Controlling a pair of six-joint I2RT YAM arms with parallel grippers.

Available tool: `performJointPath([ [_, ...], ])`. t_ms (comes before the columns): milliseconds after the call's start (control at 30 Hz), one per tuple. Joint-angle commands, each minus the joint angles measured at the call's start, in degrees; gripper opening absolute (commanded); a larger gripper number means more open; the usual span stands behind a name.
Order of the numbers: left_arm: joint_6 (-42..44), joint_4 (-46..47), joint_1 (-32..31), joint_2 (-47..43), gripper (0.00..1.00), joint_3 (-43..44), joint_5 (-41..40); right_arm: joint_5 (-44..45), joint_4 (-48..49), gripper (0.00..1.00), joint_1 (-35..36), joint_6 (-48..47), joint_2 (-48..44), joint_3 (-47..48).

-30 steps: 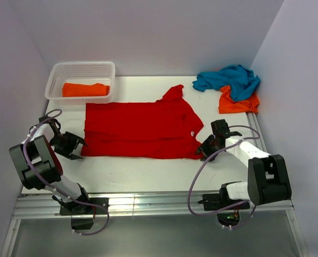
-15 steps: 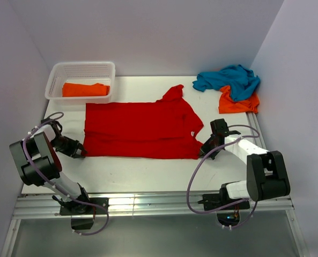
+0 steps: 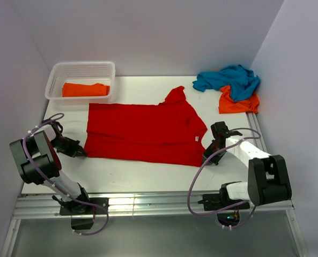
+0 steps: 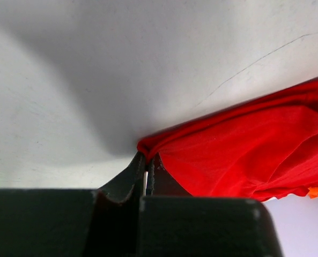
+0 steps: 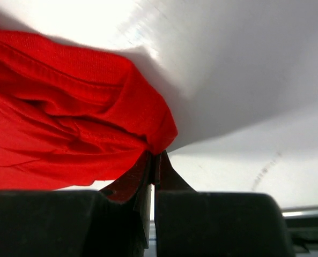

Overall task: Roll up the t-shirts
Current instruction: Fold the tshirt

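A bright red t-shirt (image 3: 142, 131) lies spread flat across the middle of the white table. My left gripper (image 3: 81, 153) is shut on its near left corner; the left wrist view shows red cloth (image 4: 239, 155) pinched at the fingertips (image 4: 140, 163). My right gripper (image 3: 206, 155) is shut on the near right corner, with red cloth (image 5: 67, 123) bunched at its fingertips (image 5: 164, 166). A folded orange t-shirt (image 3: 85, 89) lies in the basket. A teal blue t-shirt (image 3: 228, 78) lies crumpled over another orange t-shirt (image 3: 238, 104) at the back right.
The white lattice basket (image 3: 79, 70) stands at the back left corner. Grey walls close in the table on the left, back and right. A metal rail (image 3: 148, 203) runs along the near edge by the arm bases.
Both grippers closed on the red t-shirt's near corners. The shirt's near edge has been drawn slightly toward the arms, most on the right.
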Motion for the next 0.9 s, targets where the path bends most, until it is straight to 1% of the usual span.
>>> performJointPath([
  [0,2.0,-5.0,-0.2,2.5,0.00,-2.6,-4.6,3.1,-7.4,0.00,-0.3,-2.2,-3.0,-0.6],
  [67,1.7,-6.0,-0.1,1.0,0.00,-3.5,-4.7,4.5,-8.6,0.00,-0.4,-2.1,-4.1,-1.0],
  [233,0.2,-9.9,0.0,-5.7,0.00,-5.8,-9.4,7.0,-12.4,0.00,-0.4,-2.0,-6.2,-0.2],
  [367,2.2,-10.7,2.0,-7.5,0.00,-7.4,-9.6,8.0,-13.6,0.00,-0.8,-2.6,-6.8,-0.1],
  [433,3.2,-10.6,2.4,-7.6,0.00,-7.4,-7.5,7.2,-13.3,0.13,-1.0,-3.3,-6.7,0.1],
  [467,4.0,-10.0,2.5,-7.9,0.03,-7.8,-5.7,7.0,-13.6,0.20,-1.1,-3.8,-6.8,0.3],
  [500,3.9,-10.0,2.5,-8.3,0.21,-8.0,-5.0,7.1,-13.9,0.43,-1.1,-3.9,-6.9,1.4],
  [533,3.9,-10.2,2.5,-9.6,0.32,-8.0,-4.8,7.2,-14.3,0.45,-1.1,-4.0,-7.4,2.1],
  [600,3.8,-10.8,2.5,-11.7,0.49,-8.6,-4.7,7.9,-16.1,0.55,-1.1,-4.4,-8.9,5.0],
  [633,3.8,-10.9,2.5,-13.3,0.59,-8.7,-4.5,8.1,-16.8,0.57,-1.1,-4.4,-9.5,6.1],
  [667,3.9,-11.2,2.5,-14.0,0.63,-8.8,-4.5,8.1,-17.6,0.57,-1.1,-4.3,-10.2,7.2],
  [700,3.9,-12.2,2.5,-14.4,0.64,-8.6,-4.4,7.9,-17.8,0.57,-1.1,-4.4,-11.1,9.4],
  [833,4.5,-13.3,2.4,-16.8,0.64,-7.2,-3.2,4.7,-17.7,0.53,-1.0,-3.5,-10.2,15.0],
  [867,4.6,-13.4,2.4,-17.6,0.64,-5.5,-3.0,3.8,-16.6,0.53,-0.9,-2.8,-9.7,16.0],
])
